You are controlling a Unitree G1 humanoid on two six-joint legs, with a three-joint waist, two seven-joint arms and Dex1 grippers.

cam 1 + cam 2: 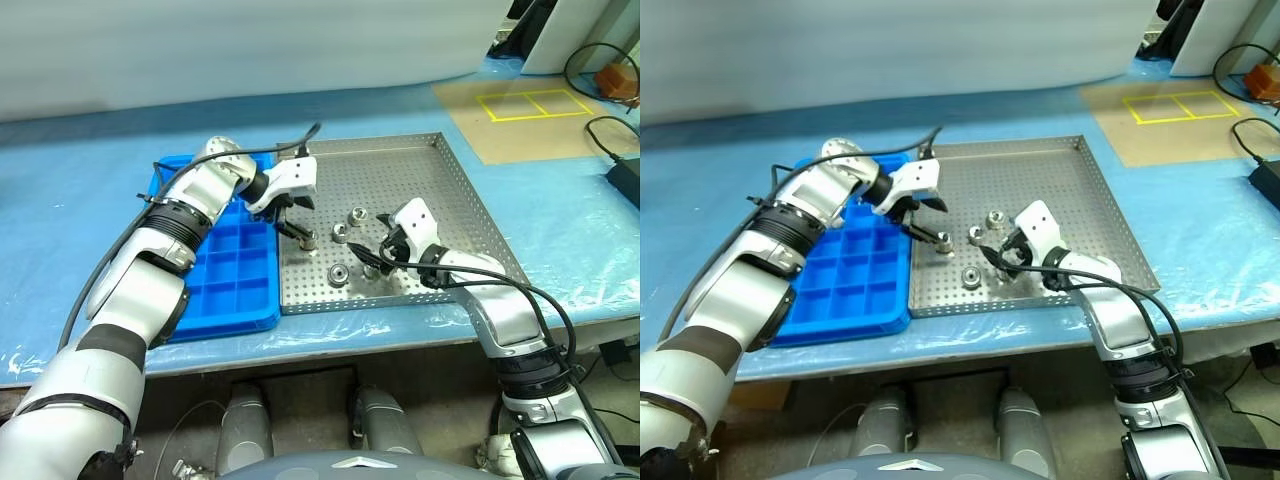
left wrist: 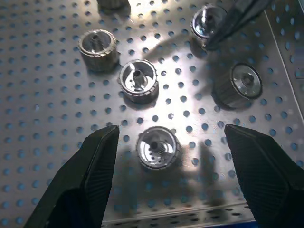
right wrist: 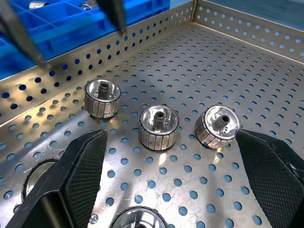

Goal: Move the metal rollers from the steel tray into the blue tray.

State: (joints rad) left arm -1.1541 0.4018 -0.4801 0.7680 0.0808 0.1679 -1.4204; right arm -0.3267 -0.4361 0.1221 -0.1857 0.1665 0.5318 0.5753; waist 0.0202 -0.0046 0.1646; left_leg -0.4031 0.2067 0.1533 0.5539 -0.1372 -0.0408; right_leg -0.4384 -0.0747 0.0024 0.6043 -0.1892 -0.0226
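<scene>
Several metal rollers (image 1: 340, 232) stand in the near left part of the steel tray (image 1: 440, 190), with the blue tray (image 1: 230, 270) beside it on the left. My left gripper (image 1: 297, 228) hangs open over the tray's left side, pointing down. In its wrist view one roller (image 2: 158, 147) sits on the floor between its two fingers (image 2: 95, 161). My right gripper (image 1: 378, 250) is open low over the near rollers, and three rollers (image 3: 158, 126) stand in a row ahead of its fingers (image 3: 80, 171). Nothing is held.
The blue tray (image 3: 71, 23) has small rollers in two far compartments (image 3: 88, 5). The steel tray's raised rim (image 3: 156, 28) runs between the two trays. Blue film covers the table (image 1: 560, 250). Cables lie at the far right (image 1: 610, 130).
</scene>
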